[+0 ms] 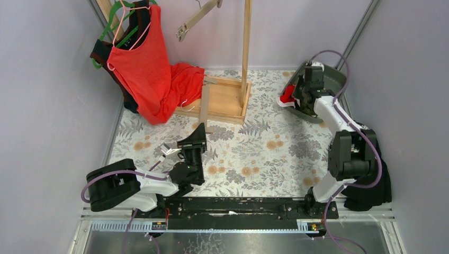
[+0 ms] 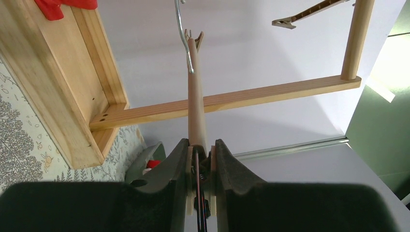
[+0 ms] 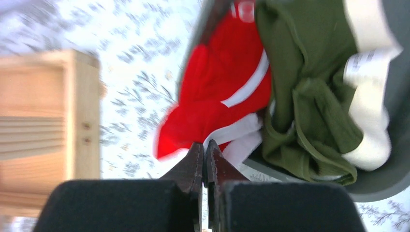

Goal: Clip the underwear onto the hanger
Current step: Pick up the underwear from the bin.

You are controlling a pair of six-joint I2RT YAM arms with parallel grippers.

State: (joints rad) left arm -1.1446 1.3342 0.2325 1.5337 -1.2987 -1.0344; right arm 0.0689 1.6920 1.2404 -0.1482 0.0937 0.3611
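My left gripper [image 2: 200,145] sits low and left of centre in the overhead view, pointing up the frame toward the wooden rack [image 1: 245,47]. In the left wrist view its fingers stand narrow, clamped on the end of a pale wooden hanger with a steel wire hook [image 2: 196,111], which I see edge-on. The hanger runs straight away from the fingertips. From above it shows as a thin light strip reaching onto the rack's flat base.

A second wooden clip hanger [image 1: 198,18] hangs tilted from the top of the rack, at the upper middle of the overhead frame. To its left a large red tank top [image 1: 145,69] droops from a pink wire hanger, its hem pooled on the rack base.

My right gripper [image 3: 205,147] is at the upper right of the overhead view, reaching into a dark grey-green tub [image 1: 331,79] that stands on the floral tablecloth [image 1: 254,153]. Both pairs of underwear lie in that tub. The bright red briefs with white trim [image 3: 212,92] spill over the tub's rim at the centre of the right wrist view. The olive green briefs with a cream waistband [image 3: 309,87] are bunched just to their right, touching them.

The right fingers are pressed together with no gap showing, and their tips rest at the white-trimmed lower edge of the red briefs. The picture is blurred, and I cannot tell whether any cloth is caught between them.
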